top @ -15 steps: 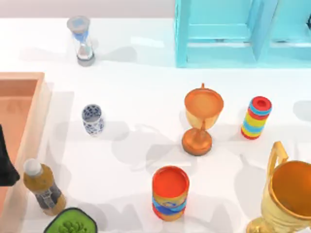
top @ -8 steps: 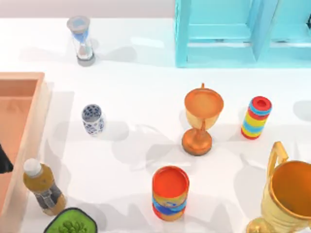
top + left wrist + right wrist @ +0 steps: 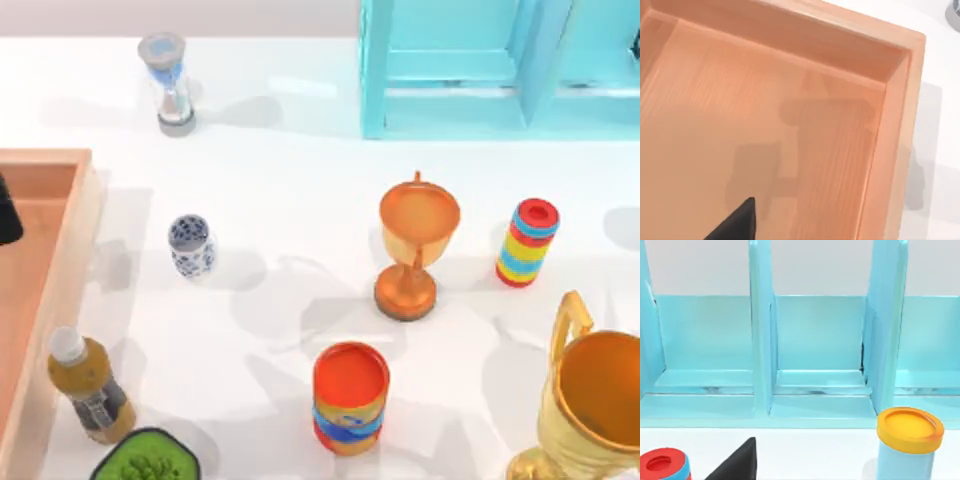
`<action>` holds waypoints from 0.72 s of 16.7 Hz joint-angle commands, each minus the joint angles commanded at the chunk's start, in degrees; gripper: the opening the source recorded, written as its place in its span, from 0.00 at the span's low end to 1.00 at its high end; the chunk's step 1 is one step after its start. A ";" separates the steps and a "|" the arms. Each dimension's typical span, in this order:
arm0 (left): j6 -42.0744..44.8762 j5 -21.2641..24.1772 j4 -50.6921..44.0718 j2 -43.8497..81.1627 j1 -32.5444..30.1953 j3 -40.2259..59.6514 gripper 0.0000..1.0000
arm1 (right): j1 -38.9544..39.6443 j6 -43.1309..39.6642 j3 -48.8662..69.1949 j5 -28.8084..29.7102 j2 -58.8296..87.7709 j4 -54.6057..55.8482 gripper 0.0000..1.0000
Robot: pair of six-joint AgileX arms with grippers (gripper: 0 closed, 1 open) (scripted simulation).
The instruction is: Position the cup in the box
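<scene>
The small white ceramic cup with a blue floral pattern point(image 3: 190, 246) is seen standing upright on the white counter point(image 3: 290, 180), left of centre in the top view, outside the box and touched by neither arm. Just to its left lies the large shallow light-brown wooden box with a pale rim point(image 3: 78, 235) and a reddish-brown floor point(image 3: 765, 130), set against the counter's left edge.

Over the box's far part, at the very left edge of the top view, a dark piece of the left gripper point(image 3: 6, 212) is visible; in the left wrist view one black fingertip point(image 3: 737, 222) is shown above the bare box floor. Whether the jaws are open or closed cannot be told, and nothing is seen held in them.

Near the box's near corner a brown bottle with a white cap point(image 3: 88, 386) stands, and beside it a black bowl of green contents point(image 3: 146, 460). An hourglass with blue sand point(image 3: 170, 84) is placed at the far left. An orange goblet trophy point(image 3: 414, 246) stands at centre, a red-orange can with a blue band point(image 3: 350, 398) in front of it, and a striped stack of coloured rings point(image 3: 527, 242) to its right. A large gold trophy point(image 3: 588, 400) occupies the near right corner.

A turquoise cabinet point(image 3: 480, 65) stands at the far right. It is faced by the right wrist view, where a black fingertip point(image 3: 737, 462) of the right gripper is seen; the state of its jaws cannot be told.
</scene>
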 joint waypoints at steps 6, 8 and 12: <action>-5.79 -0.93 -22.67 39.10 -5.57 27.75 1.00 | 0.00 0.00 0.00 0.00 0.00 0.00 1.00; -6.71 -0.42 -29.11 48.69 -8.43 36.51 1.00 | 0.00 0.00 0.00 0.00 0.00 0.00 1.00; -7.26 1.60 -39.06 61.15 -14.78 52.59 1.00 | 0.00 0.00 0.00 0.00 0.00 0.00 1.00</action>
